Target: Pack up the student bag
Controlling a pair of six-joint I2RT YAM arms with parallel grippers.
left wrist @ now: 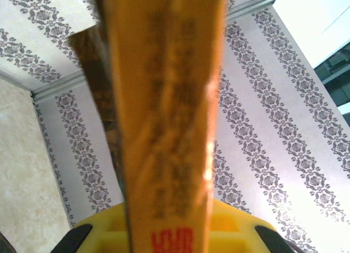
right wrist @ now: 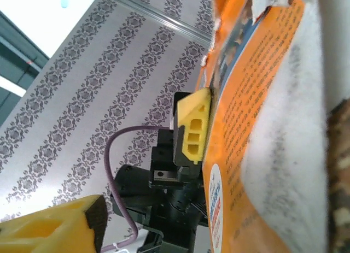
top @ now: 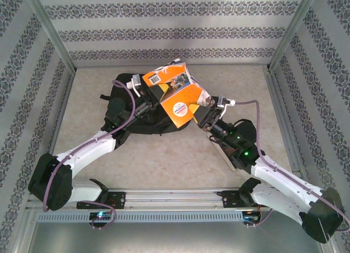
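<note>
**Left jaws hold the book (top: 176,94) up over the student bag (top: 116,108); right jaws are open beside it.**

Your left jaws are shut tight on the orange book, with its thin edge pinched between the yellow pads (left wrist: 101,234) (the left wrist view is blurry that close up). Your right jaws are open at the book's lower right side. One yellow finger (right wrist: 49,228) stands well away from the cover and does not pinch it. The book is tilted and up in the air. The student bag lies under it, black and soft, flat on the pale bench (top: 180,165), a bit left of the middle. Your left arm (top: 87,146) and right arm (top: 284,182) reach in from each side.
</note>
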